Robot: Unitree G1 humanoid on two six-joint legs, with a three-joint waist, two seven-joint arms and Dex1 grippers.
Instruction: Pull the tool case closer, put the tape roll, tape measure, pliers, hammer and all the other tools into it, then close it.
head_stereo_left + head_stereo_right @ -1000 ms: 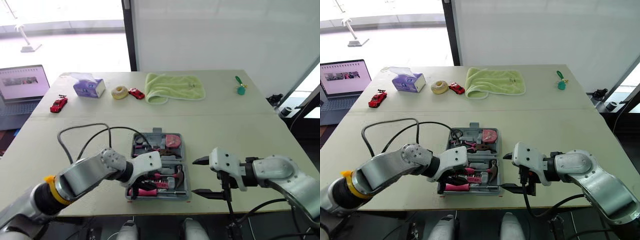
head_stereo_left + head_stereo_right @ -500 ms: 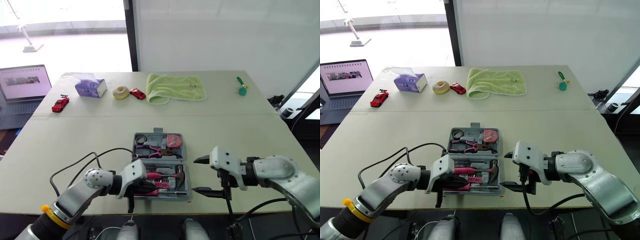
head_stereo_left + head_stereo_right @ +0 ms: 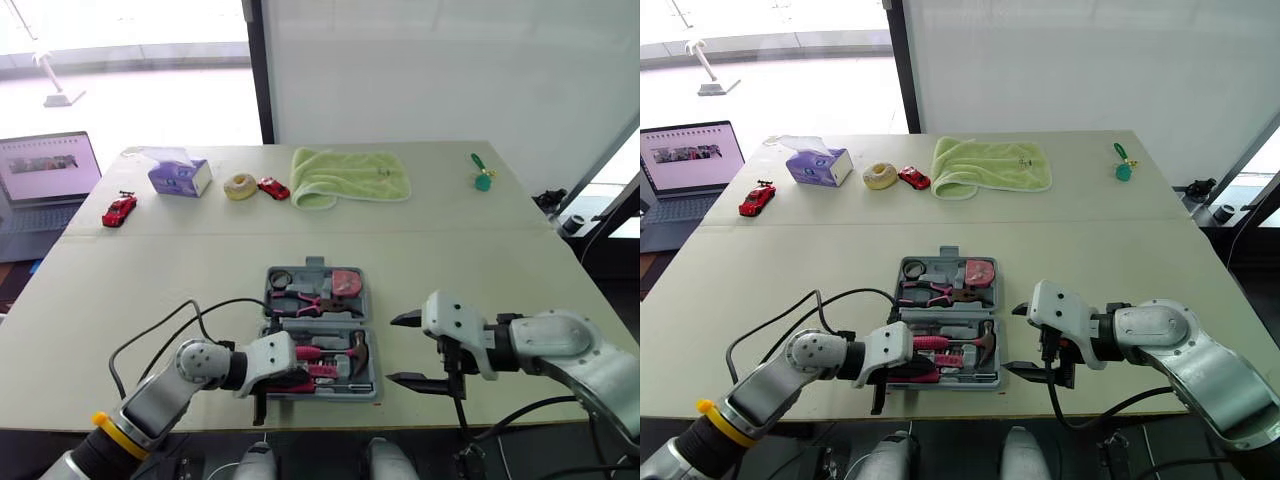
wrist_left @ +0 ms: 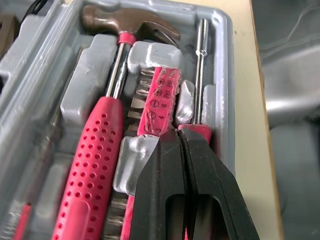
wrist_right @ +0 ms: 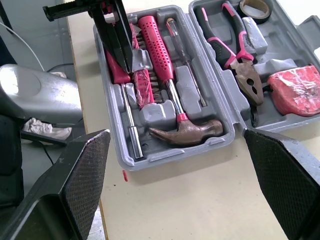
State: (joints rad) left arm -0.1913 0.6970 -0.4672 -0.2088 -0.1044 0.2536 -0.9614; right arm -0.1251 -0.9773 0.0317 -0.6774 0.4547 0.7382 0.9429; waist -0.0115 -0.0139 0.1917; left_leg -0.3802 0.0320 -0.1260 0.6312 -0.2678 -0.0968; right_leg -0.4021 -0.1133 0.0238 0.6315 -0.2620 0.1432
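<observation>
- Left hand [image 4: 181, 137] pinched shut, tips inside the tool case [image 5: 176, 156] beside the hammer [image 4: 100, 145].
- Right hand [image 3: 392, 349] spread wide beside it.
- Case looks rigid and loaded, so I'd fold the far half by its rim.

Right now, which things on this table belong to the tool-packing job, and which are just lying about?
Job: open grey plastic tool case; in it, pink-handled hammer, pink-and-black pliers, black tape roll, pink tape measure.
Lying about: green cloth, purple tissue box, red toy car, second red toy car, cream ring, maybe tape, green trinket, open laptop.
</observation>
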